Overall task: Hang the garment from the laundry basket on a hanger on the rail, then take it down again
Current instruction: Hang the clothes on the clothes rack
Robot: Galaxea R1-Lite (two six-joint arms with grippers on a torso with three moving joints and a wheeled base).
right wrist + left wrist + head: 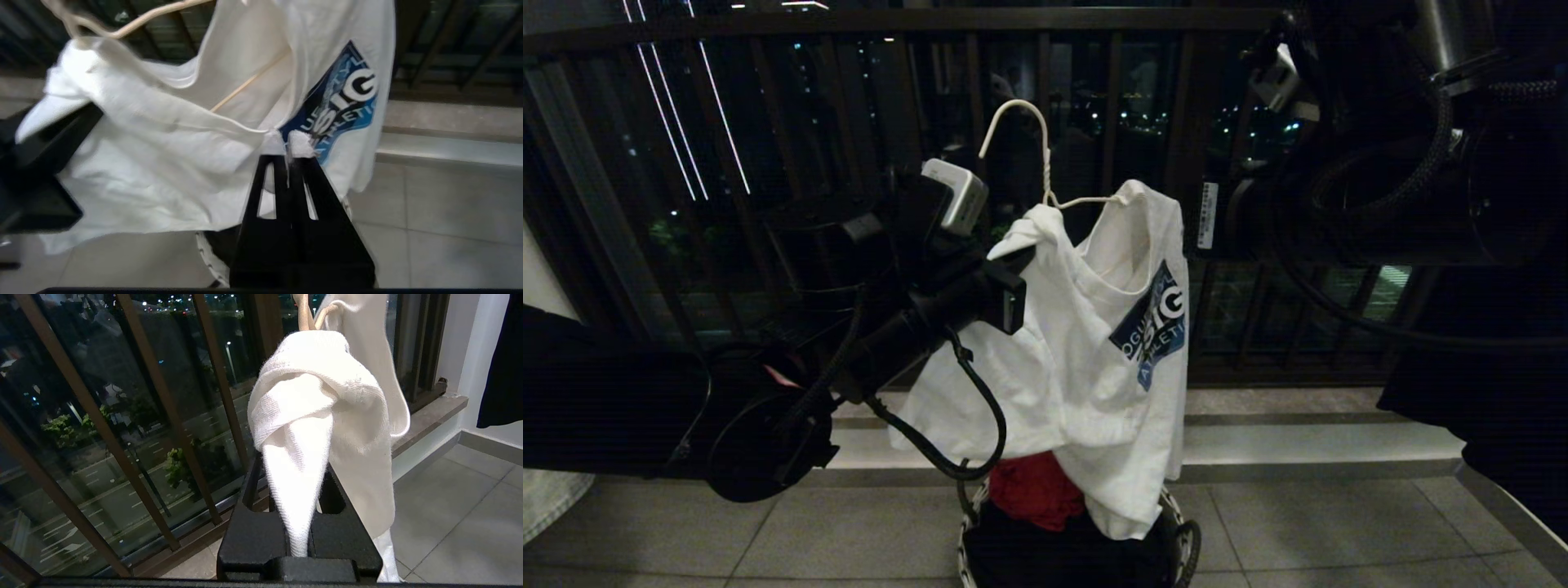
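The basket [1180, 535] is cut off at the bottom of the head view and largely covered by the shirt [1086, 359] and a red cloth [1036, 490]. The hanger [1023, 139] shows its hook, neck and one shoulder wire; its lower wire runs under the shirt. The left gripper [300, 522], reaching up from the left, is clamped on a bunched shoulder. The right gripper [291, 157] has its fingers pressed together, pinching a fold beside the blue logo [343, 102].
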